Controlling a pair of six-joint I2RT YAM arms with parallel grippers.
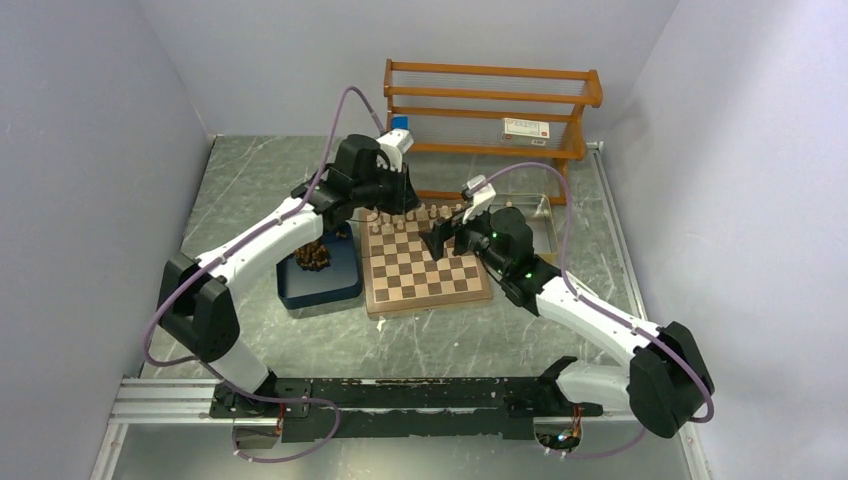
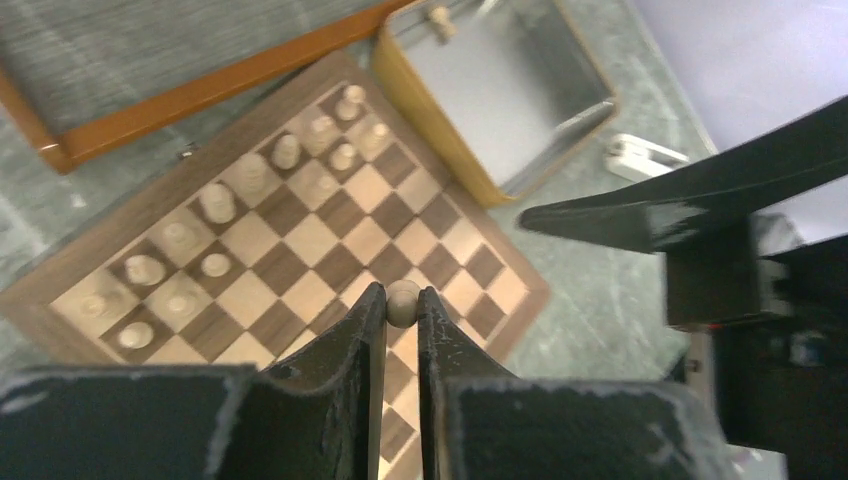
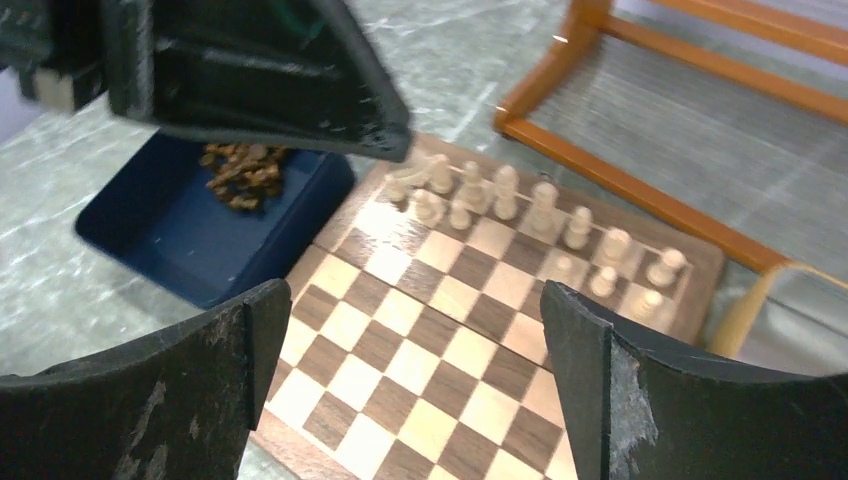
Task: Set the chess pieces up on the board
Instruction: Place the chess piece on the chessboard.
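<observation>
The left gripper (image 2: 401, 296) is pinched nearly shut on a pale pawn (image 2: 403, 308). It holds the pawn by its round head, and the piece hangs above the board (image 2: 300, 240) near the middle of the left wrist view. The right gripper (image 3: 415, 310) stands wide open with nothing between its jaws, over the bare squares in the lower half of its own view. Other pale pieces (image 3: 505, 195) stand in two rows along the board's far edge, at upper centre of that view (some squares in the nearer row look unfilled, though I cannot count them). The dark pieces (image 3: 240, 165) lie heaped in the blue tray (image 3: 170, 240) at upper left, off the board.

The pawn looks like light, stiff turned wood with a smooth finish. The ball head gives flat fingers little to bite on, so it could roll or twist in the grip. A hold at the neck just under the ball would likely be steadier. With so small a base it may tip if released tilted, and the neighbouring pieces stand close enough to be knocked.
</observation>
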